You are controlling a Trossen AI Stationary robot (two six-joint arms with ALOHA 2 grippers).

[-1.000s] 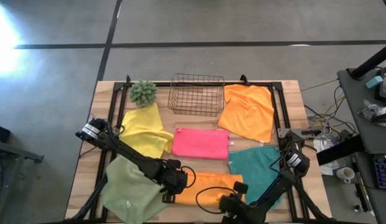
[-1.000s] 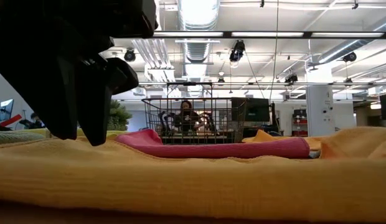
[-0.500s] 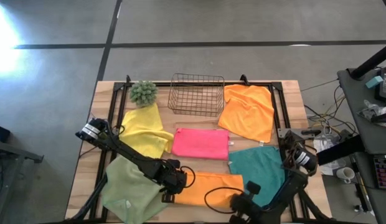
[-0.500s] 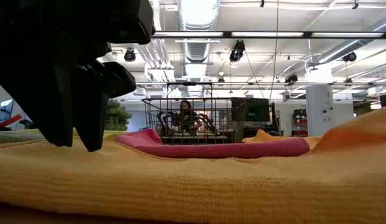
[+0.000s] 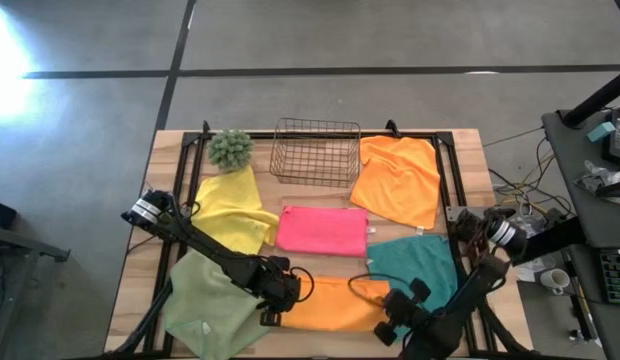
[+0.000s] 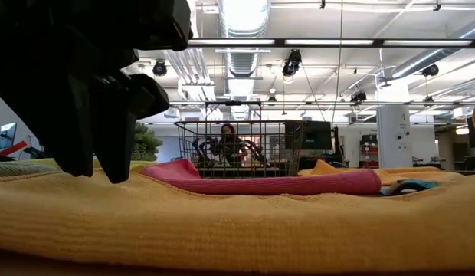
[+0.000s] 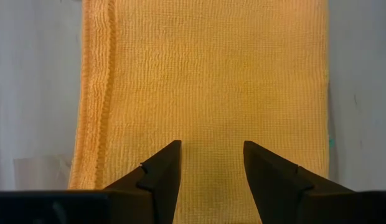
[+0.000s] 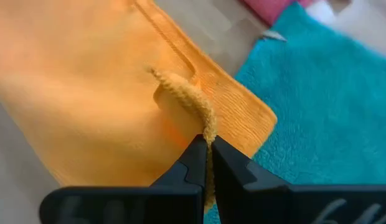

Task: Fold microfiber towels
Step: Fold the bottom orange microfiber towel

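Quickly, count six soft microfiber towels on your wooden table [image 5: 140, 290]: two orange, one yellow, one pink, one teal, one pale sage green. The folded orange towel [image 5: 330, 305] lies as a long flat strip at the near edge, ribbed knit texture clear in your left wrist view, with a thicker hemmed border along one side. Your left gripper [image 5: 275, 290] sits over that strip's left end, jaws parted with nothing pinched between them, tips just above the cloth. Your right gripper [image 8: 207, 163] is at the strip's right end, jaws closed on a raised corner of the same orange towel, pulling a thin fold of fabric up. The teal towel [image 5: 420, 270] lies flat beside that end, plush and finer in nap. The pink towel [image 5: 323, 230] is folded into a neat rectangle mid-table. The yellow towel [image 5: 235, 208] is rumpled at left, the sage green towel [image 5: 205, 315] spread at the near left corner, the second orange towel [image 5: 398, 178] loose at far right. One copper wire basket [image 5: 315, 152], rectangular open mesh, stands at the far edge; one small spiky green ball plant [image 5: 231, 148] sits beside it.
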